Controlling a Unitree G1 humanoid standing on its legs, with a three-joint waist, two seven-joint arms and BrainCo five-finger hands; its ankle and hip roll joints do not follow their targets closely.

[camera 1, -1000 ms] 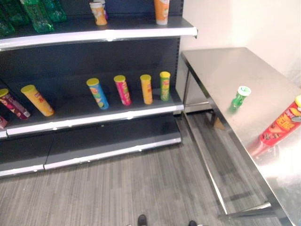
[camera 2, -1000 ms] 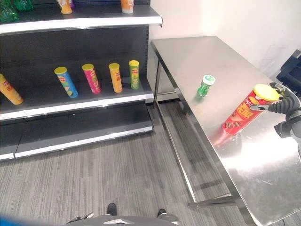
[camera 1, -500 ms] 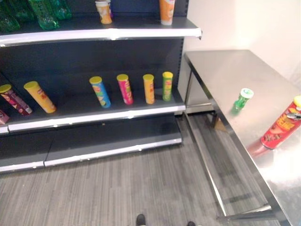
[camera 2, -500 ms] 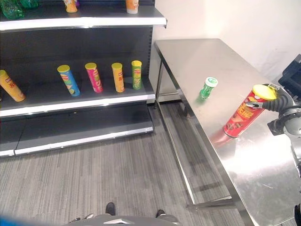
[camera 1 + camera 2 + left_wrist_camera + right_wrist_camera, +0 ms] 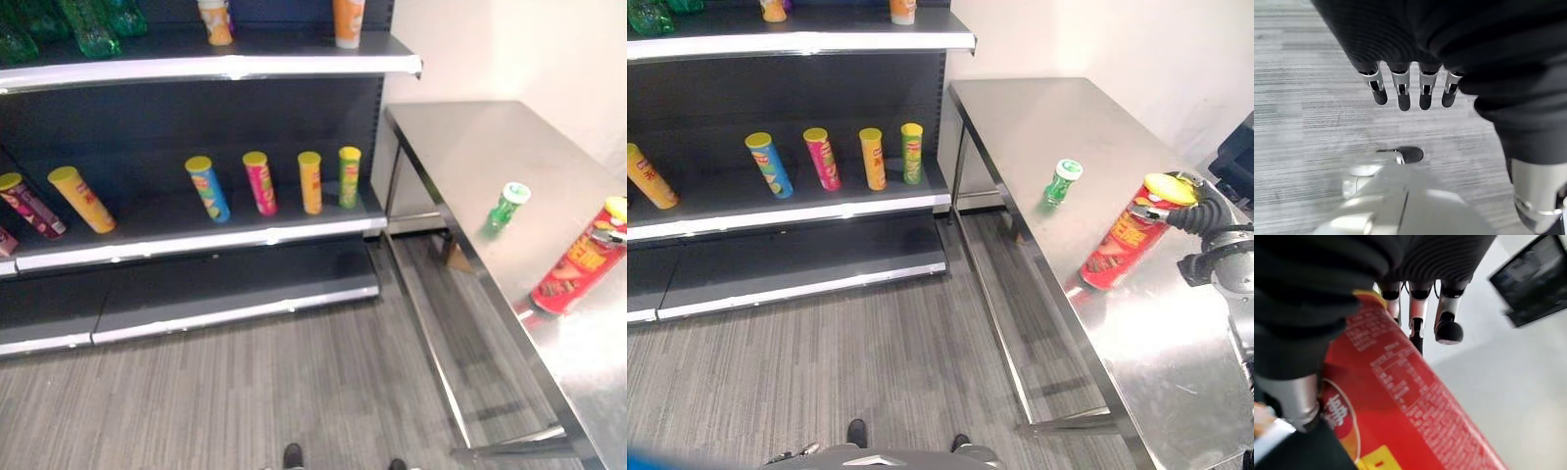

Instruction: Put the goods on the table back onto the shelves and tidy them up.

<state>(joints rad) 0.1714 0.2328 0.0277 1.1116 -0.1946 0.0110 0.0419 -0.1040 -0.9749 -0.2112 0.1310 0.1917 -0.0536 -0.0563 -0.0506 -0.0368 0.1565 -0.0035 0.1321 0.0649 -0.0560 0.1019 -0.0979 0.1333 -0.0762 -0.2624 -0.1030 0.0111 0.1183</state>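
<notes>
Can (image 5: 1122, 245) upright, in right hand (image 5: 1200, 217)

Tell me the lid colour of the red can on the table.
Yellow; the red can's lid shows best in the right eye view.

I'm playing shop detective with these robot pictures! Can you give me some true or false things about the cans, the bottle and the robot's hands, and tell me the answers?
1. The right hand is curled round the red can. True.
2. The red can stands straight up on the table. True.
3. A small green bottle stands on the table, apart from the red can. True.
4. The left hand holds a can. False: it holds nothing, with the floor beyond its fingers.
5. The green can is on the top shelf. False: it stands on the middle shelf.
</notes>
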